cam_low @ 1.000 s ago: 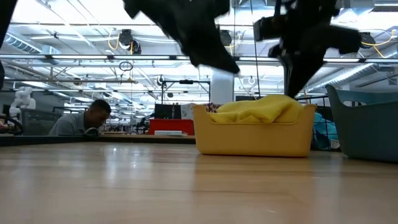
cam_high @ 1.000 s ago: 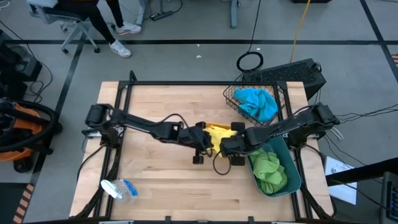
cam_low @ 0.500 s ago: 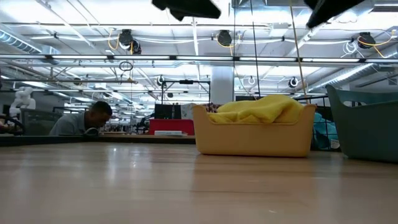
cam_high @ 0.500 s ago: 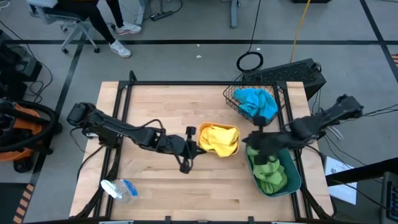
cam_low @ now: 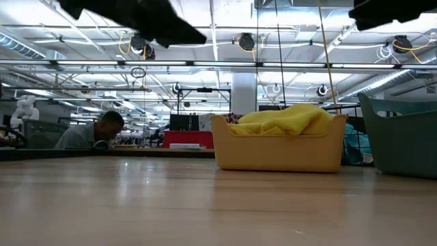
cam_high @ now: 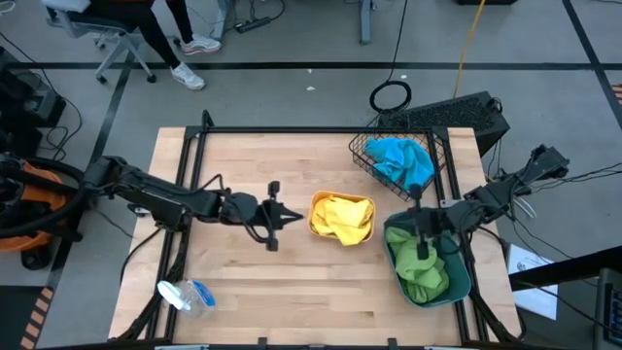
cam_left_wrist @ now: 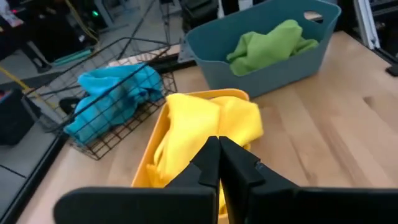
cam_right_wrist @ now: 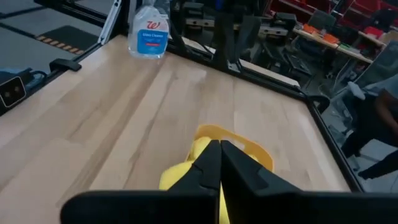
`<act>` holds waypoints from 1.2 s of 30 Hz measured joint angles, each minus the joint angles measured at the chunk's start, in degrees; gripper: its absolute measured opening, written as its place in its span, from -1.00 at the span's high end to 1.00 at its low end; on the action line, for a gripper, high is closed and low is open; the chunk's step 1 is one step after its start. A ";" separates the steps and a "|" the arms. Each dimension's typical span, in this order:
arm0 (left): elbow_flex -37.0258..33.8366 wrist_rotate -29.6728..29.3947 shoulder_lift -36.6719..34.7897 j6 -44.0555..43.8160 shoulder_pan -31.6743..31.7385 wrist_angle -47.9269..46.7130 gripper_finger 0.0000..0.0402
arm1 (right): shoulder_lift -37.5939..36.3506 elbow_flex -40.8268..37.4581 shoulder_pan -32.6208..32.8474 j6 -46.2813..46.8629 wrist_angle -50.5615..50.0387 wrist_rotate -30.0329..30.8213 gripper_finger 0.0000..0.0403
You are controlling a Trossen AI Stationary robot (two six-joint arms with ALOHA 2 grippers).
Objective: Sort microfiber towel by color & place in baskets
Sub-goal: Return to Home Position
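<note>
A yellow towel (cam_high: 342,216) lies bunched in the orange bin (cam_high: 315,222) at mid-table, rising over its rim in the low view (cam_low: 287,119). A blue towel (cam_high: 400,160) lies in the black wire basket (cam_high: 362,154) at the far right. A green towel (cam_high: 424,267) lies in the teal bin (cam_high: 457,282) at the near right. My left gripper (cam_high: 292,216) hangs shut and empty, left of the orange bin. My right gripper (cam_high: 400,229) hangs shut and empty, over the teal bin's far end. Each points at the yellow towel in its wrist view (cam_left_wrist: 205,124) (cam_right_wrist: 202,152).
A spray bottle (cam_high: 185,295) stands near the table's near left corner and also shows in the right wrist view (cam_right_wrist: 150,34). Bare wood lies left of and in front of the orange bin. A person sits beyond the table (cam_low: 92,131).
Both grippers have drawn back from the orange bin and risen to the top edge of the low view. My left gripper has gone toward the table's left edge, my right toward the right edge, over the teal bin. The yellow towel stays in the orange bin.
</note>
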 joint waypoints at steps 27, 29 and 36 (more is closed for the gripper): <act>-24.17 0.16 -9.74 -1.48 3.69 21.46 0.96 | -17.88 -22.19 -0.77 -5.86 16.44 -6.22 1.00; -25.37 0.24 -9.80 -1.52 4.51 23.14 0.96 | -19.45 -22.91 -1.21 -5.90 16.46 -7.61 1.00; -28.71 2.25 -9.76 -2.86 5.91 26.96 0.96 | -23.35 -24.60 -3.03 -5.73 17.88 -9.10 1.00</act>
